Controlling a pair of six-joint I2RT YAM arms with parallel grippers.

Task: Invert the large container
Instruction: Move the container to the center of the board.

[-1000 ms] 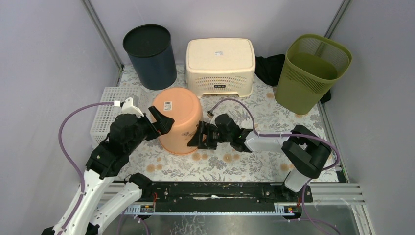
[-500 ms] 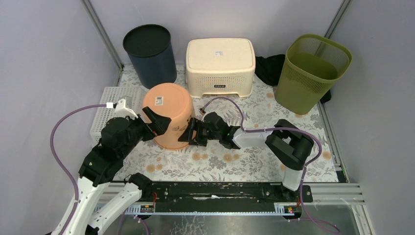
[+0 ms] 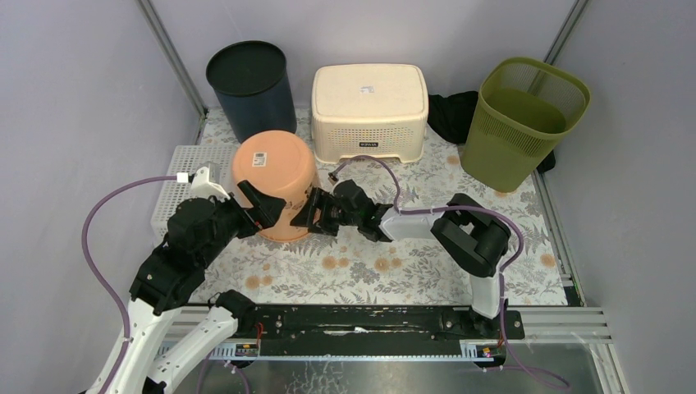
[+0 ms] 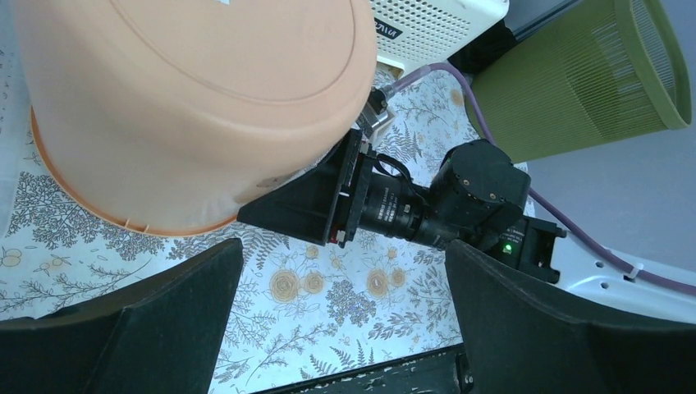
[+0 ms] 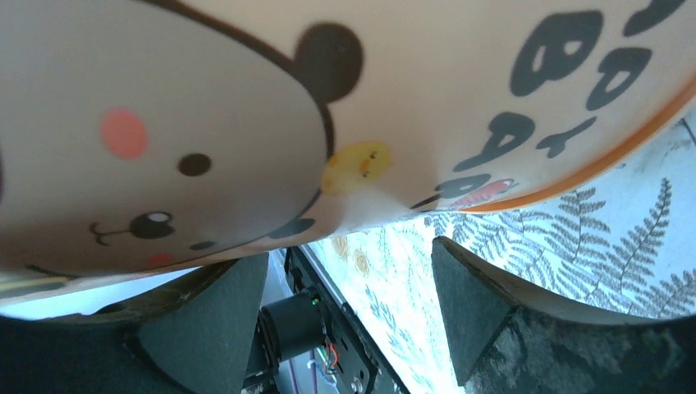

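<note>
flower-patterned bench carries an orange bucket, bottom up, between both arms. left fingers spread wide, right fingers open; neither clamps it. flip looks done, only pushing it into place is left.

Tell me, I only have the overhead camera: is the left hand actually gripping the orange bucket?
Observer: No. Its wrist camera shows the left hand wide open, with the orange bucket beyond the fingertips, not between them.
Operator: And the right hand?
Observer: The right hand also has its fingers apart. Both are outside the bucket, and its wall fills the view just past them.
Operator: Any marking on that side?
Observer: Yes, a cartoon bear face and black lettering near the rim.
</note>
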